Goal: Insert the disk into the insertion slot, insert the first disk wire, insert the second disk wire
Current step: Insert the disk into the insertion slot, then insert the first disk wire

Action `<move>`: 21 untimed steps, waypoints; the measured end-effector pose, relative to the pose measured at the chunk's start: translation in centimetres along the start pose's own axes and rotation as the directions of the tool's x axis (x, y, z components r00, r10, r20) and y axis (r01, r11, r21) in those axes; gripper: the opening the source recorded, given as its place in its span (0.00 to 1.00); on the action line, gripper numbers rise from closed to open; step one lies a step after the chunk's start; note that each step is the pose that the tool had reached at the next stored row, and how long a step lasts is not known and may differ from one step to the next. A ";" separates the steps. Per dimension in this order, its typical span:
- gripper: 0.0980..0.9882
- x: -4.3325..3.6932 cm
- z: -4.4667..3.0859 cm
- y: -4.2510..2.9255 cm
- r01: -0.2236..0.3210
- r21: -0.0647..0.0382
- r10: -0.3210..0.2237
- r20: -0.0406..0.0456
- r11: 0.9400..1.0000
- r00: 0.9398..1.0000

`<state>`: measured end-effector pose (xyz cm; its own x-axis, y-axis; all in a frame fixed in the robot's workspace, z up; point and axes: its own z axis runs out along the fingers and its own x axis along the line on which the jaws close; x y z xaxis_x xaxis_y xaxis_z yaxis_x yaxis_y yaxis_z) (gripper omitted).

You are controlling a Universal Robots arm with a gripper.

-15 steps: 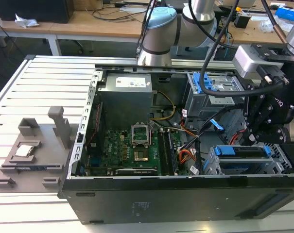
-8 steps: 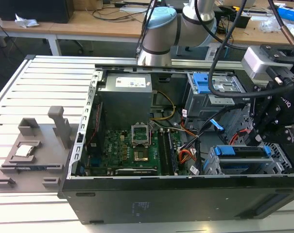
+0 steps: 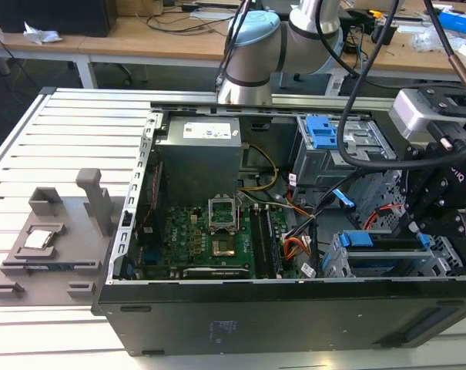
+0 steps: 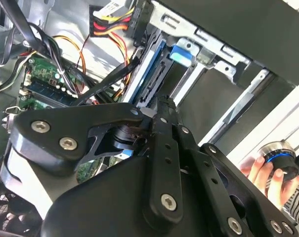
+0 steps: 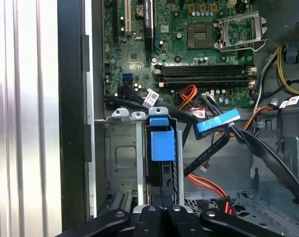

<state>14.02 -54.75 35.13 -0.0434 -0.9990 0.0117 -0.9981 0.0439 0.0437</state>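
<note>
Already the disk (image 5: 161,144) sits in the insertion slot (image 5: 120,157), its blue carrier tab facing the first wrist view. The gripper (image 5: 162,207) hangs close to its end, fingers drawn together. White cable tags (image 5: 150,97) carry print too small to read.

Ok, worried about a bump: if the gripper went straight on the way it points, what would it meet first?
Most likely the disk, seated edge-on in the insertion slot. In the first wrist view its blue carrier lies directly ahead of the gripper. How near is unclear.
</note>
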 end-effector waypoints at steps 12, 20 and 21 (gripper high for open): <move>0.01 0.00 0.00 -0.03 0.000 0.000 0.000 0.000 1.000 1.000; 0.29 0.00 0.00 -0.04 0.000 0.000 0.000 0.000 1.000 1.000; 0.36 0.00 -0.01 -0.04 0.000 0.000 0.000 0.000 1.000 1.000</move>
<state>14.06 -54.76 35.13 -0.0435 -0.9990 0.0118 -0.9981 0.0439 0.0437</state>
